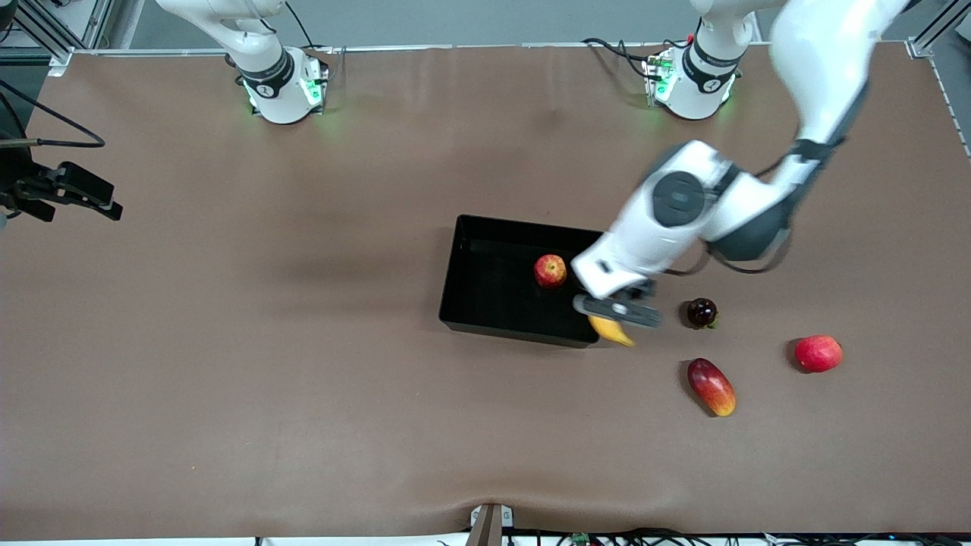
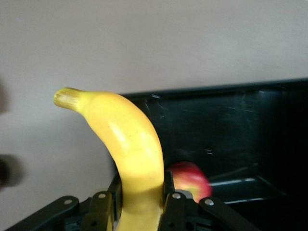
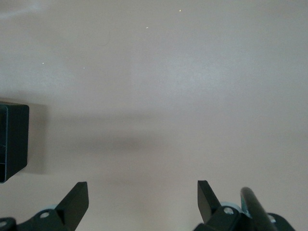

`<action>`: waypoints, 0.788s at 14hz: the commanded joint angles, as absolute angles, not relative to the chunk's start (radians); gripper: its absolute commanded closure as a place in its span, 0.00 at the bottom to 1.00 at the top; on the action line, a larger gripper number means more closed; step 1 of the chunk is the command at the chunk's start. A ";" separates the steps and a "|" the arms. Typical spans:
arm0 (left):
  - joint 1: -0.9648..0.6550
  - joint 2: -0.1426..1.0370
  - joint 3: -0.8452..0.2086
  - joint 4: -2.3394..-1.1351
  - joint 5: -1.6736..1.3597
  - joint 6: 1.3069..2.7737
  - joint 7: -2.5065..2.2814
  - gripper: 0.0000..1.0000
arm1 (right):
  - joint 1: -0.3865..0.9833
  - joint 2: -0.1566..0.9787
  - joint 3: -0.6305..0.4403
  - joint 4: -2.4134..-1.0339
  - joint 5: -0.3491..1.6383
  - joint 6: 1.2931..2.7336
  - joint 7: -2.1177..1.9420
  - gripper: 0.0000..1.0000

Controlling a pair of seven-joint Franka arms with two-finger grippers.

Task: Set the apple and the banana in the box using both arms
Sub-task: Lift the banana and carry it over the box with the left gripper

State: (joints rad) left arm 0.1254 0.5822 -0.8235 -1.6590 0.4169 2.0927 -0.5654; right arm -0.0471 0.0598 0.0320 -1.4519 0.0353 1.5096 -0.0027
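Observation:
The black box (image 1: 485, 292) lies mid-table, and the red apple (image 1: 550, 271) rests inside it. My left gripper (image 1: 616, 311) is shut on the yellow banana (image 1: 613, 331) and hangs over the box's corner toward the left arm's end. In the left wrist view the banana (image 2: 130, 139) rises from between the fingers of the left gripper (image 2: 139, 187), with the apple (image 2: 192, 179) and the box (image 2: 236, 120) below. My right gripper (image 1: 72, 199) waits open and empty over bare table at the right arm's end. In its own view the right gripper (image 3: 143, 190) sees one corner of the box (image 3: 12, 139).
Three loose fruits lie toward the left arm's end, beside the box. These are a dark purple round fruit (image 1: 702, 312), a red-and-yellow mango (image 1: 711, 387) and a pinkish-red round fruit (image 1: 818, 353). Brown table surface stretches from the box toward the right arm's end.

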 commanded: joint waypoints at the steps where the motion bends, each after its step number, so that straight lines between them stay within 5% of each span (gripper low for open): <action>1: 0.010 0.633 -0.781 -1.597 0.442 2.075 -0.610 1.00 | -0.063 0.037 0.040 -1.471 0.054 1.516 -0.008 0.00; 7: -0.391 0.710 -0.496 -1.456 0.437 2.080 -0.759 1.00 | -0.063 0.034 0.040 -1.476 0.040 1.519 -0.071 0.00; 11: -0.480 0.765 -0.442 -1.396 0.436 2.097 -0.769 1.00 | -0.064 0.034 0.040 -1.476 0.040 1.519 -0.071 0.00</action>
State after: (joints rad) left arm -0.4649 0.7305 -0.4527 -1.4469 0.4171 2.0954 -0.7632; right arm -0.0480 0.0598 0.0310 -1.4520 0.0351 1.5110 -0.0530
